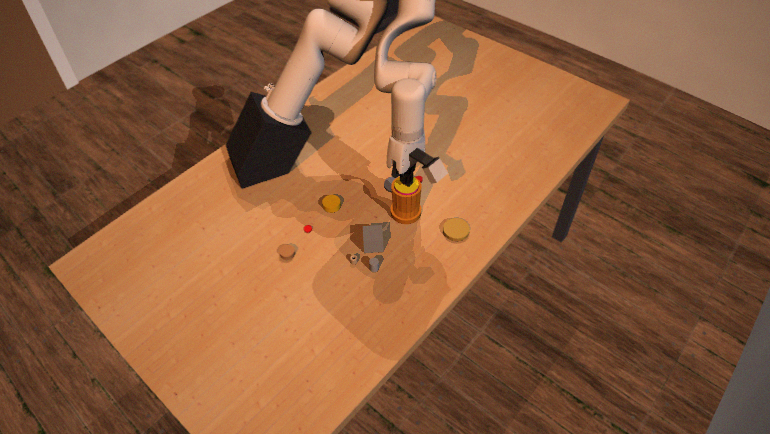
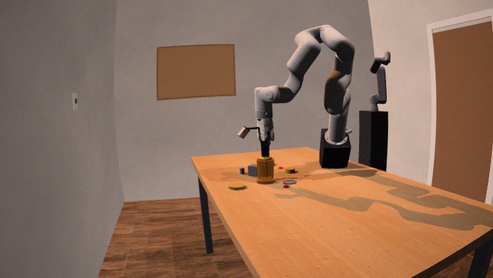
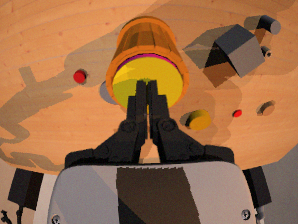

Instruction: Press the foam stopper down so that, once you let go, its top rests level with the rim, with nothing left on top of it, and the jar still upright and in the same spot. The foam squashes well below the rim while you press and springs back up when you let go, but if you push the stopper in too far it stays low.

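With the fingers pressed together and holding nothing, I had my gripper (image 3: pixel 147 93) tip-down on the yellow foam stopper (image 3: pixel 127 84), seated in the upright orange jar (image 1: pixel 405 205) mid-table (image 1: pixel 215 323).

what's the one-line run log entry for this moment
gripper: shut, empty | fingertips on yellow foam stopper | orange jar: upright | phase: pressing

Closed gripper (image 1: pixel 405 178) straight above orange jar (image 1: pixel 405 207), grey block (image 1: pixel 375 237) just beside the jar, yellow disc (image 1: pixel 456 228) near, wider table (image 1: pixel 215 345) beyond uncluttered
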